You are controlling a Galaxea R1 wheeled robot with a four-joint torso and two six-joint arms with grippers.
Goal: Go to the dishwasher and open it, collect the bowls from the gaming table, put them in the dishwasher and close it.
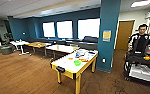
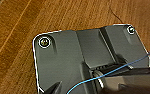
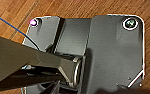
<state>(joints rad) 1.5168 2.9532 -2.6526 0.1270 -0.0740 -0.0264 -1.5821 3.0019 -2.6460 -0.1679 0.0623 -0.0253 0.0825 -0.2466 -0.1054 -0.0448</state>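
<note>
Gaming table sits dead ahead, slightly left of centre, its long axis running away toward the teal pillar. The lime green bowl rests near the close end, with an orange one just beyond it. Both wrists look down at wood floor; gripper openings can't be made out, and neither arm looks nearer.

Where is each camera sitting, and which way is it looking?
Head view: high on the robot, looking forward and down at the gaming table with a green bowl; a person stands to the right.
Left wrist view: on the left arm, facing down at the wood floor past the robot's dark plate.
Right wrist view: on the right arm, likewise facing down.
Both wrist views share the floor.
</note>
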